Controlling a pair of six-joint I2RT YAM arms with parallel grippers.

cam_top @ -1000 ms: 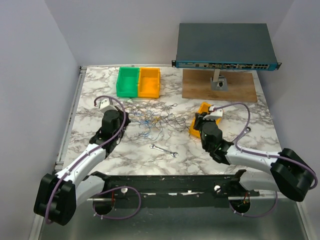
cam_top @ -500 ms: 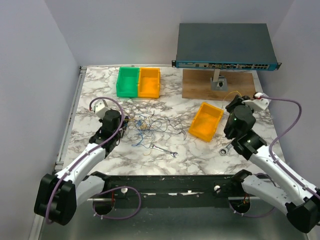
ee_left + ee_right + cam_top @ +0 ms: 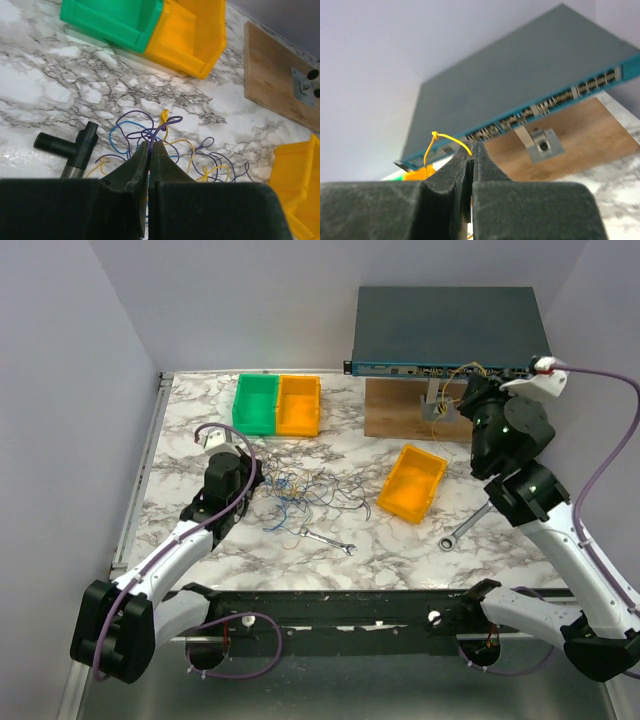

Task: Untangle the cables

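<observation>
Two pinches hold: your right jaws grip a yellow cable (image 3: 435, 134) aloft, your left jaws a purple cable (image 3: 159, 129) in the tangle (image 3: 305, 490), so part them slowly.

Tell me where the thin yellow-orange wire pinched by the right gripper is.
Top view, far right: the thin yellow-orange wire is held up in the shut right gripper, close in front of the grey network switch.
</observation>
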